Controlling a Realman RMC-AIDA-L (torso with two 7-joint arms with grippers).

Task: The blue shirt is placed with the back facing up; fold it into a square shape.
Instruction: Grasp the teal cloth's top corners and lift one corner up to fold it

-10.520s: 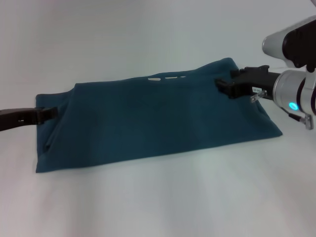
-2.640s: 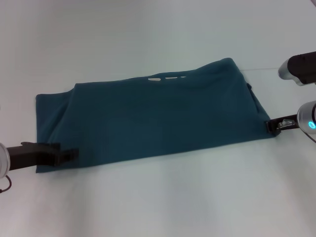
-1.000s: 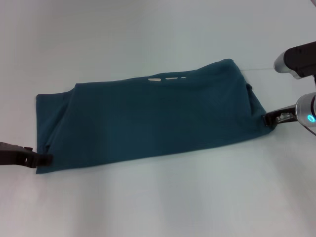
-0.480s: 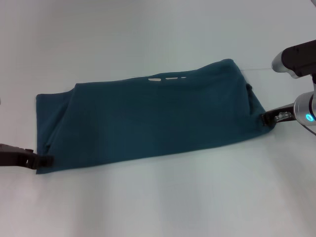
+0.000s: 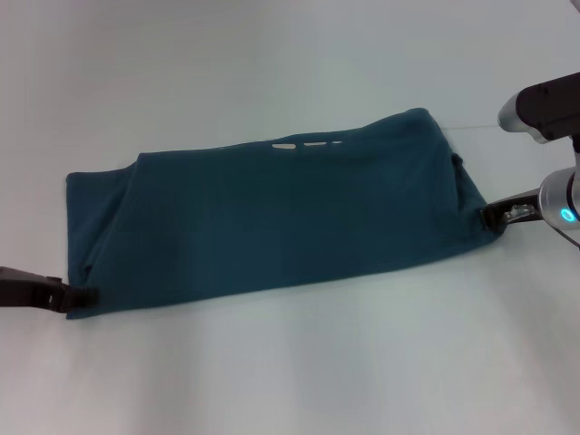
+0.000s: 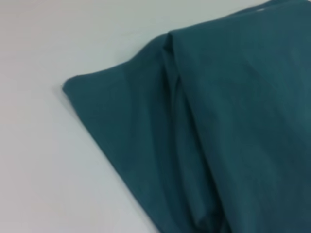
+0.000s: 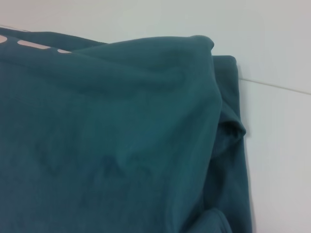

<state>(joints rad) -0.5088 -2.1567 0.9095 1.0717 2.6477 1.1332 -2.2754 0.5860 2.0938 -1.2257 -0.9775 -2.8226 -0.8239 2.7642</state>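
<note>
In the head view the blue shirt (image 5: 281, 217) lies flat on the white desk (image 5: 290, 362) as a long folded band, running from about 8 o'clock to 2 o'clock across the middle of the scene, with a few cream marks (image 5: 308, 143) peeking out along its far edge near 12 o'clock. The left gripper (image 5: 77, 295) sits low at the band's near left corner, at roughly 8 o'clock, its dark tip touching the cloth; whether its fingers are apart or pinched on the fabric I cannot tell. The right gripper (image 5: 489, 217) meets the band's right end at about 3 o'clock, tip against the hem, and its fingers too are not clear enough to judge. In the left wrist view the blue shirt (image 6: 218, 126) fills most of the picture, a folded layer lying over a lower one whose pointed corner (image 6: 68, 87) rests on the desk (image 6: 43, 160). In the right wrist view the blue shirt (image 7: 121, 136) shows a rumpled top layer, a small tucked fold (image 7: 233, 128) at its edge, and cream lettering (image 7: 34, 46) at one border, the desk (image 7: 277, 145) beside it
</note>
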